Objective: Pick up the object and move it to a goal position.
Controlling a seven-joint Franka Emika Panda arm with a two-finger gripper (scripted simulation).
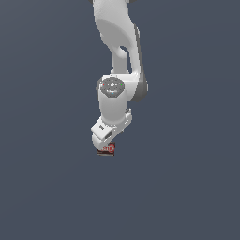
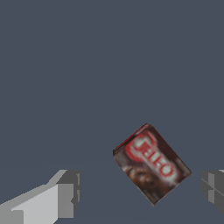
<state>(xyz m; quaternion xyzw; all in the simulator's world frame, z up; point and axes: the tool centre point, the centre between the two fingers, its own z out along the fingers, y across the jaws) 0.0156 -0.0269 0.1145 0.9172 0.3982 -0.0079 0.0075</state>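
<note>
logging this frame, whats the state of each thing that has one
box: lying flat on the surface, label face up, between the two fingers, not gripped
end effector: open, one finger well clear of the box, the other near it, no contact seen

**One small box on a plain slate bench**

The bench (image 1: pixel 47 187) is a flat, uniform slate-grey surface that fills both views edge to edge, with no seams, markings or visible border. A single thing lies directly on it: the box (image 1: pixel 106 149), small, flat and rectangular, dark brown with a red-and-white label on its upward face (the lettering shows clearly only in the wrist view). It rests flat on its broad side, near the middle of the exterior view and slightly below centre. In the wrist view the box (image 2: pixel 152 163) sits turned at an angle, its corners pointing diagonally, with bare bench (image 2: pixel 87 65) surrounding it on all sides.
</note>
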